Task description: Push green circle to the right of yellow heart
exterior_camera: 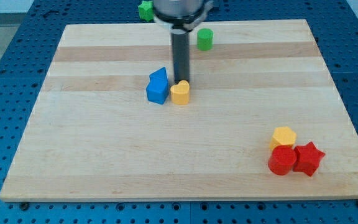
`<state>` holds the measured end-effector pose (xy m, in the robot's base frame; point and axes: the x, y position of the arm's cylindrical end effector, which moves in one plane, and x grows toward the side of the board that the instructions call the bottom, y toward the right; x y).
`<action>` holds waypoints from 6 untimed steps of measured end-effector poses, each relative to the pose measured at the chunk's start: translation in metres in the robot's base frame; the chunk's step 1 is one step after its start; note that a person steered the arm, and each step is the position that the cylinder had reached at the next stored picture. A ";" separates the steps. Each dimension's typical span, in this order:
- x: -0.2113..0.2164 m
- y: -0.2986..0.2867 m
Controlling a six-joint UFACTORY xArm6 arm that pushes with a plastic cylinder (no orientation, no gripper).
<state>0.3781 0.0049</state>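
The green circle point(205, 38) stands near the view's top edge of the wooden board, right of centre. The yellow heart point(180, 93) sits near the board's middle, close beside a pair of blue blocks point(158, 86) on its left. My tip point(183, 81) is at the yellow heart's top edge, right against it. The green circle lies up and to the right of my tip, well apart from it. The rod rises straight up from the tip to the arm's dark body at the view's top.
A green star point(145, 10) lies off the board at the view's top, partly hidden by the arm. A yellow hexagon point(283, 137), a red circle point(282, 160) and a red star point(308, 158) cluster at the bottom right. The board point(104, 155) lies on a blue perforated table.
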 end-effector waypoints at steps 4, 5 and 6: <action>-0.056 0.033; -0.097 0.102; -0.157 0.126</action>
<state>0.2209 0.1310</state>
